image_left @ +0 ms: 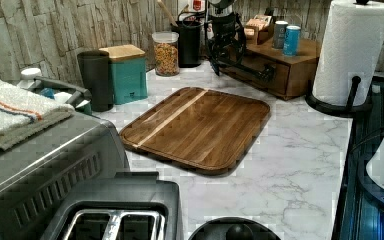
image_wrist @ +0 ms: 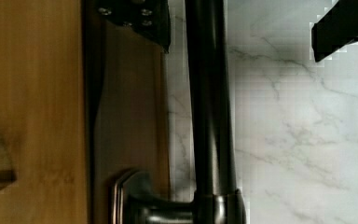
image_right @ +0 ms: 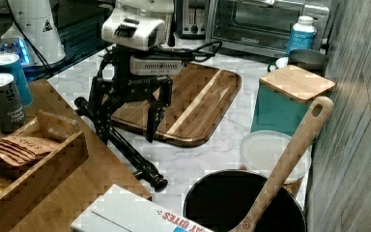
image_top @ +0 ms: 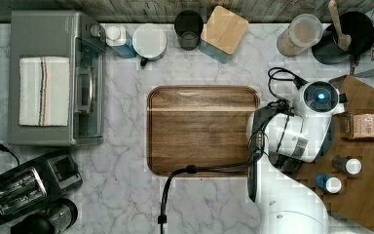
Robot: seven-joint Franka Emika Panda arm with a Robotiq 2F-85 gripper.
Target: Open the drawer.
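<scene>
**Gripper straddling drawer handle, fingers spread**

Top view: white arm at 3 o'clock, over the edge of the wooden cabinet (image_top: 365,195). Cutting board (image_top: 203,129) dead centre on the marble surface (image_top: 126,185). Toaster oven (image_top: 53,78) at 9 o'clock, folded towel (image_top: 44,90) on top. Toaster (image_top: 27,187) at 8 o'clock.

Left view: drawer (image_left: 265,70) at 1 o'clock, long black bar handle (image_left: 247,67) across its front. Gripper (image_left: 225,60) hanging at the handle's far end. Two cans (image_left: 286,37) standing on the cabinet top. Paper towel roll (image_left: 350,50) at 2 o'clock, teal box (image_left: 129,72) at 10 o'clock.

Right view: gripper (image_right: 128,123) at 10 o'clock, fingers (image_right: 155,116) well apart, pointing down either side of the handle (image_right: 130,154). Nothing clamped between them. Wooden spoon (image_right: 290,159) in a black pot (image_right: 241,203) at 5 o'clock.

Wrist view: handle (image_wrist: 209,107) running lengthwise just off the drawer front (image_wrist: 130,116), one mounting post joining the two. One finger (image_wrist: 137,16) on the drawer side of the bar, other finger on the marble side, wide gap, neither pressing the bar.
</scene>
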